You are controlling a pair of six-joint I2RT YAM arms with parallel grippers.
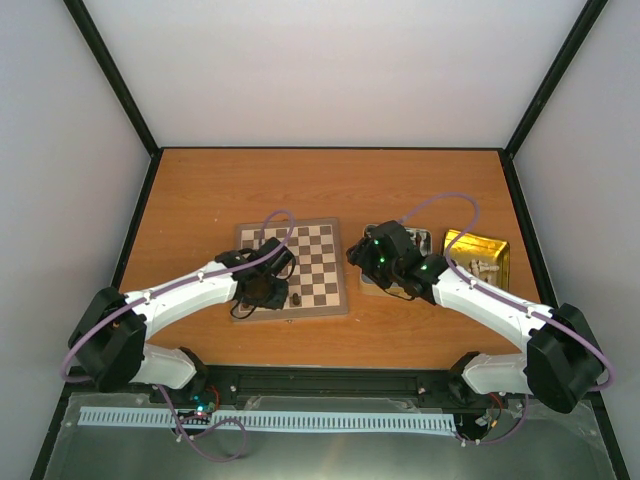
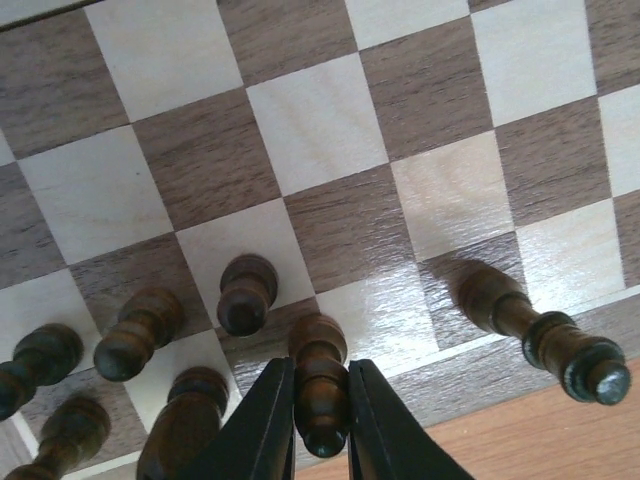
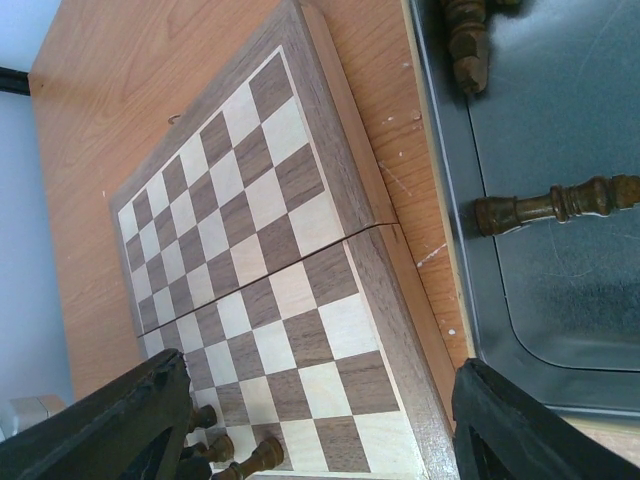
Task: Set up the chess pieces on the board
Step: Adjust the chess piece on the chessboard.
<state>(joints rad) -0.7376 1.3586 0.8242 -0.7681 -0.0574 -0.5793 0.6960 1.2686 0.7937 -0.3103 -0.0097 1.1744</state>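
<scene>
The left pincer (image 2: 320,400) is clamped on a dark brown turned wooden chessman (image 2: 318,345), with its two black fingers (image 2: 268,425) pressed against either side of the upper stem. This chessman is at the near edge of the flat square wooden chessboard (image 2: 300,150), which has dark-brown and cream squares and a grey-brown border. Whether the chessman's foot rests on the wood or hangs just above it cannot be told. Five more dark chessmen (image 2: 245,293) stand just to its left in two short rows on the near squares. A taller dark piece with a collared head (image 2: 540,330) stands apart on its right, also in the near row. The chessboard lies on the orange-brown wooden table (image 1: 200,190), and a fold seam runs across its middle in the right wrist view. The right pincer (image 3: 320,380) has its fingers spread wide with nothing between them. It hovers just past the right edge of the chessboard, at the left edge of the rectangular silver tin (image 3: 580,120). In that tin a long dark piece (image 3: 555,205) lies on its side, and another dark piece (image 3: 465,40) lies farther along. To the right of it sits the gold tin (image 1: 455,243) with pale chessmen (image 1: 485,268) lying inside.
</scene>
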